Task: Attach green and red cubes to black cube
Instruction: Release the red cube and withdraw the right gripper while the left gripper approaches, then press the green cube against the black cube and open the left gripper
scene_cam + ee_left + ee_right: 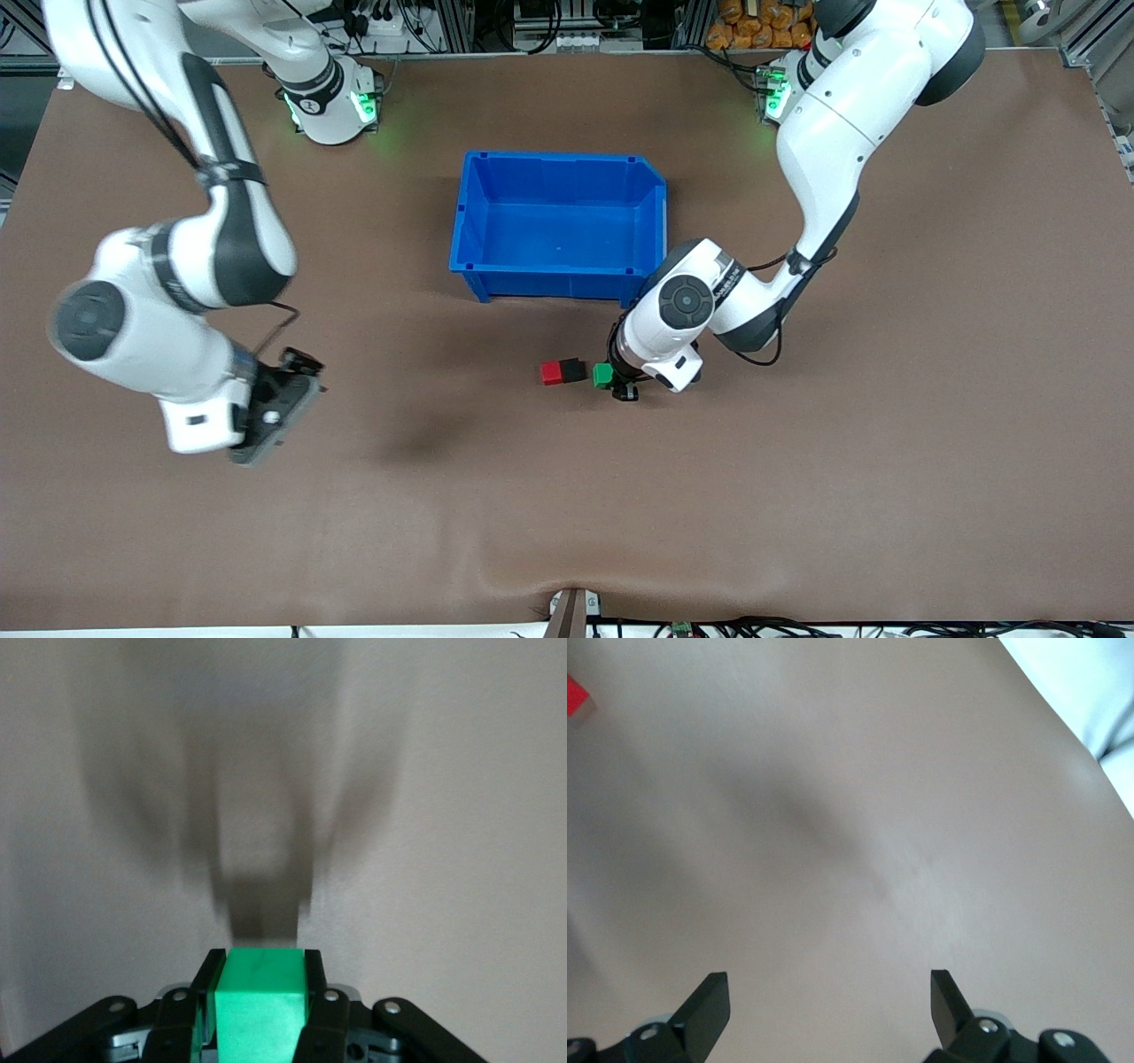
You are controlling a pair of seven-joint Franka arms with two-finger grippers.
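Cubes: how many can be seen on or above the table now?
3. The red cube and the black cube sit touching on the table, nearer the camera than the bin. The green cube is in the left gripper, beside the black one.

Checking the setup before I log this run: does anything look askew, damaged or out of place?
Nothing stands out. The red cube sits flush against the black cube. The left gripper holds the green cube squarely beside them. The blue bin stands upright; the right gripper is moving, open.
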